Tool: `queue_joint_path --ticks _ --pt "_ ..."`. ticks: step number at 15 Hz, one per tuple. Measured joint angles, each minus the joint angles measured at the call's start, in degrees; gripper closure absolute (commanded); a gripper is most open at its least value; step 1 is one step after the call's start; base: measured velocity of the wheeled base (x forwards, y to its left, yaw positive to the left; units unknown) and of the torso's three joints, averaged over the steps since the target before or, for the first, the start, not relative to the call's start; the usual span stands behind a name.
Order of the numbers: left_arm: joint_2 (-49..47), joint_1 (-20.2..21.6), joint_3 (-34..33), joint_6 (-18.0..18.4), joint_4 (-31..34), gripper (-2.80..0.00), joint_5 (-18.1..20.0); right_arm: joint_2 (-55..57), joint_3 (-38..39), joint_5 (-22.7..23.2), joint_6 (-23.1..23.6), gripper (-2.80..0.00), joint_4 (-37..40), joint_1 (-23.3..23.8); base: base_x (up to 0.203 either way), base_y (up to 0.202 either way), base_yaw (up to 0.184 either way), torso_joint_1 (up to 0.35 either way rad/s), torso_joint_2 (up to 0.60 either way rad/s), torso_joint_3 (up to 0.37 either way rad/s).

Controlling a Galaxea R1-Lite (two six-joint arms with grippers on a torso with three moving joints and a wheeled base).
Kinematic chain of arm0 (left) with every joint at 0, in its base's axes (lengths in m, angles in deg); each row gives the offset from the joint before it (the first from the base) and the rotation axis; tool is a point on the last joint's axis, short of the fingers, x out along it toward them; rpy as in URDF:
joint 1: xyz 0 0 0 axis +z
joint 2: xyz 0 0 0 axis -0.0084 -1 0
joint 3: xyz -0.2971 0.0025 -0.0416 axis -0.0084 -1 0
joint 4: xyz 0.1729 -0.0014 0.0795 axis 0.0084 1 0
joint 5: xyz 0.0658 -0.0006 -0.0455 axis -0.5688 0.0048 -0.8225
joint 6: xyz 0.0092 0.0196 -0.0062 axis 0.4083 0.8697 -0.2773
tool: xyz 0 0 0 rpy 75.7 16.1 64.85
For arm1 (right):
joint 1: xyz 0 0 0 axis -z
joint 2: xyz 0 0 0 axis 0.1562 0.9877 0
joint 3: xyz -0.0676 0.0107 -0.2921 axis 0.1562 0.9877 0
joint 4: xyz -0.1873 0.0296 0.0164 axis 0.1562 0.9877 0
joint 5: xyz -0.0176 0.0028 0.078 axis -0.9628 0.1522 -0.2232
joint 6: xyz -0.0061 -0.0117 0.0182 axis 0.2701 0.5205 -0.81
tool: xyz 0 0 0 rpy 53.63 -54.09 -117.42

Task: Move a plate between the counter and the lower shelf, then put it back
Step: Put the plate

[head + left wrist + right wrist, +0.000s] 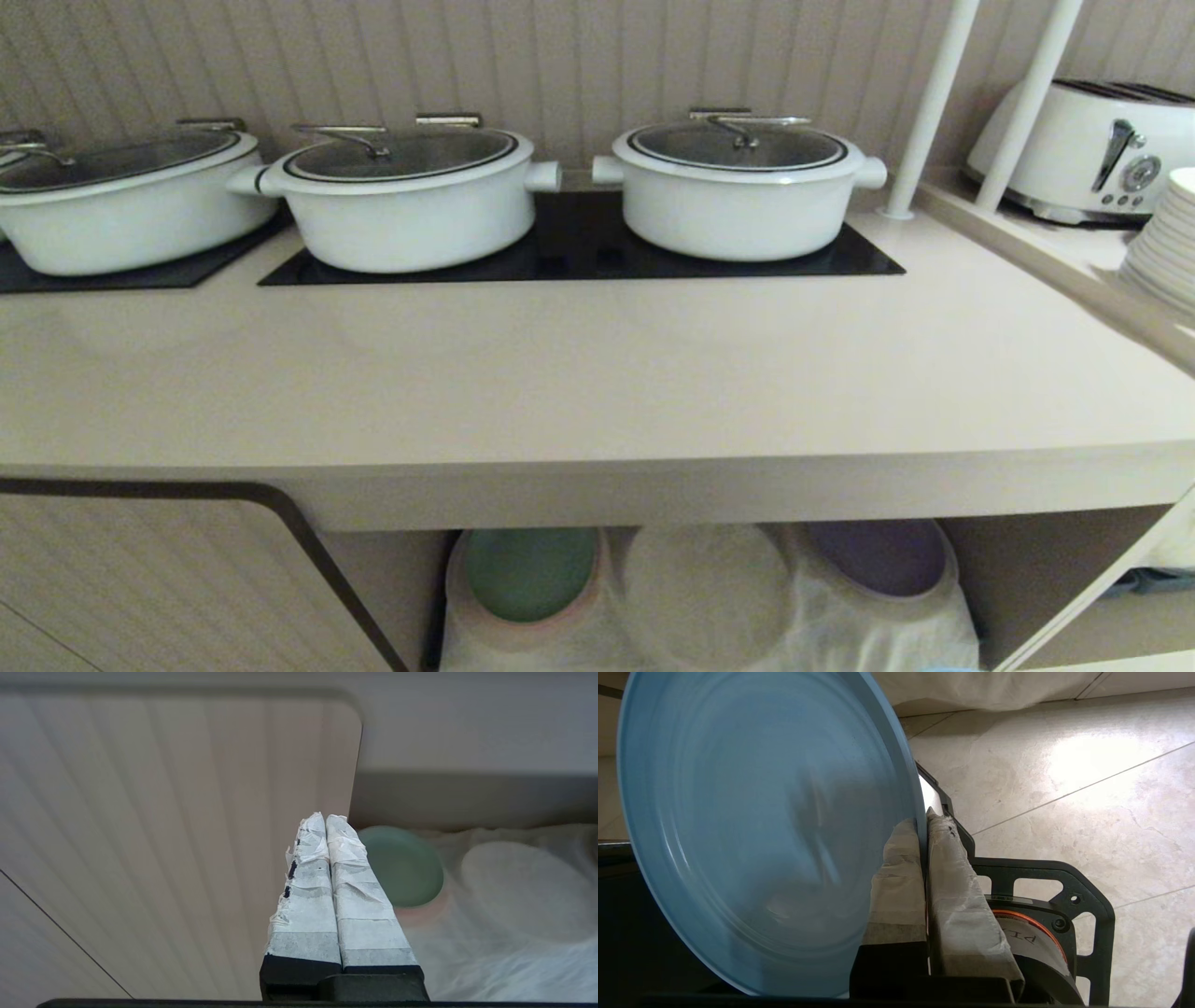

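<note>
In the right wrist view, my right gripper (923,823) is shut on the rim of the light-blue plate (756,826), which stands on edge above the tiled floor. This gripper doesn't appear in the head view, and only a sliver of the plate shows at its bottom edge. The beige counter (597,373) fills the middle of the head view. Below it opens the lower shelf (859,635), lined with a wrinkled white cloth; its middle round spot (705,583) is bare. My left gripper (325,817) is shut on nothing and hangs in front of the cabinet door, beside the shelf opening.
Three white lidded pots (738,191) stand on black glass panels (579,252) at the back of the counter. A green plate (530,571) and a purple plate (876,555) lie on the shelf. A toaster (1088,149), stacked white plates (1162,247) and white poles (929,112) occupy the right ledge.
</note>
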Motion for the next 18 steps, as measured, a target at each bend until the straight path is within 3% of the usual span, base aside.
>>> queue_joint_path --ticks 11,18 --pt "0.0 0.0 0.0 0.0 0.0 0.0 0.0 0.1 -0.4 0.7 0.0 0.0 -0.2 0.0 0.0 0.0 0.0 0.267 -0.57 -0.303" --pt "0.0 0.0 0.0 0.0 0.0 0.0 0.0 0.2 -0.4 0.9 0.1 0.0 -0.3 0.0 0.0 0.0 0.0 0.192 -0.39 -0.201"
